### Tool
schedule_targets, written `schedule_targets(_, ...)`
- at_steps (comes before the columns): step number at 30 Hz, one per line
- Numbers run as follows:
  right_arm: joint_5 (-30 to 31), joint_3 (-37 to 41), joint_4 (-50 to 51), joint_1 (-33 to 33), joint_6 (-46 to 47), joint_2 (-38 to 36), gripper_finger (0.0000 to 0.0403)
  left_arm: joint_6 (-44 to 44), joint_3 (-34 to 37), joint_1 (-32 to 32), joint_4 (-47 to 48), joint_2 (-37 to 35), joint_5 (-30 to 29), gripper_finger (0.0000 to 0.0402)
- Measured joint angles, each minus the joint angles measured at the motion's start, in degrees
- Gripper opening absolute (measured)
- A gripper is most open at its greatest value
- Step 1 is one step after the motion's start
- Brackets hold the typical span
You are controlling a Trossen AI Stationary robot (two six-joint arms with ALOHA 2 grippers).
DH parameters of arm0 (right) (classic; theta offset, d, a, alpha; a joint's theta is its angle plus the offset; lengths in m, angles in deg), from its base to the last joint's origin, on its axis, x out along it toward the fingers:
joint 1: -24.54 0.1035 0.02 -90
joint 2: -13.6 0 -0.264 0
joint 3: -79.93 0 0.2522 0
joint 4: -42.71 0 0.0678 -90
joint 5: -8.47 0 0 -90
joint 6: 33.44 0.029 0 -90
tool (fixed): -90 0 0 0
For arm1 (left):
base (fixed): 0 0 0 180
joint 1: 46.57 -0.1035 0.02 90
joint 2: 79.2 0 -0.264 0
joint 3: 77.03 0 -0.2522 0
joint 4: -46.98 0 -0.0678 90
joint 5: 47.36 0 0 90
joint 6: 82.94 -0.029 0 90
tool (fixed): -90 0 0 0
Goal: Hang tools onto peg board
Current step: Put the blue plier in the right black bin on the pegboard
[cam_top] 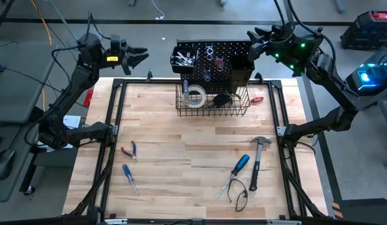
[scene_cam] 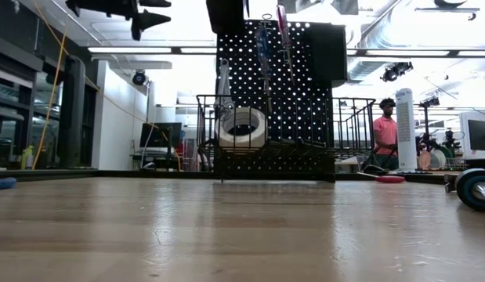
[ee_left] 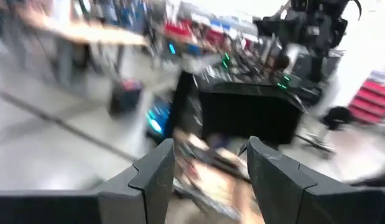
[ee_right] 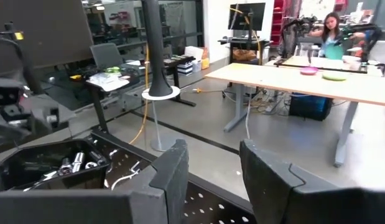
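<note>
Tabletop of pale wood; person stands behind.

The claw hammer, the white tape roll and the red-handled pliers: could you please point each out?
claw hammer (cam_top: 256,167), high view, black handle.
white tape roll (cam_top: 194,96), high view, rim, in the wire basket.
red-handled pliers (cam_top: 128,151), high view, near the pivot.

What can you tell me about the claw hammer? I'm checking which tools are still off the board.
The claw hammer lies flat on the pale wooden tabletop, toward its right side, not yet hung. It has a silver metal head with a claw and a long black handle running from the head toward the table's near edge. It lies just right of the blue-handled screwdriver, apart from it. Neither gripper is near it; nothing but the table touches it.
</note>
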Motion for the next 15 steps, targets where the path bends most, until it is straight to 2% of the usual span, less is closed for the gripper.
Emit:
schedule_targets(3,-1.7,0.0,0.0,0.0,-0.1,0.0,0.0137,-1.0,0.0,2.0,12.8,-1.9,2.8,0.0182)
schedule_targets(5,-2.3,0.0,0.0,0.0,-0.1,0.0,0.0137,-5.1,0.0,5.3,24.9,-3.5,1.6,0.0182)
schedule_targets(7,-2.3,0.0,0.0,0.0,-0.1,0.0,0.0137,-7.8,0.0,10.3,37.5,-4.6,-3.8,0.0182)
schedule_targets(10,-2.3,0.0,0.0,0.0,-0.1,0.0,0.0137,-6.7,1.0,18.4,54.1,-5.6,-16.4,0.0182)
schedule_targets(12,-2.3,0.0,0.0,0.0,-0.1,0.0,0.0137,-1.3,3.4,23.8,61.1,-6.4,-23.4,0.0182)
schedule_targets(15,-2.4,0.0,0.0,0.0,-0.1,0.0,0.0137,10.8,9.4,31.2,65.9,-7.7,-30.9,0.0182)
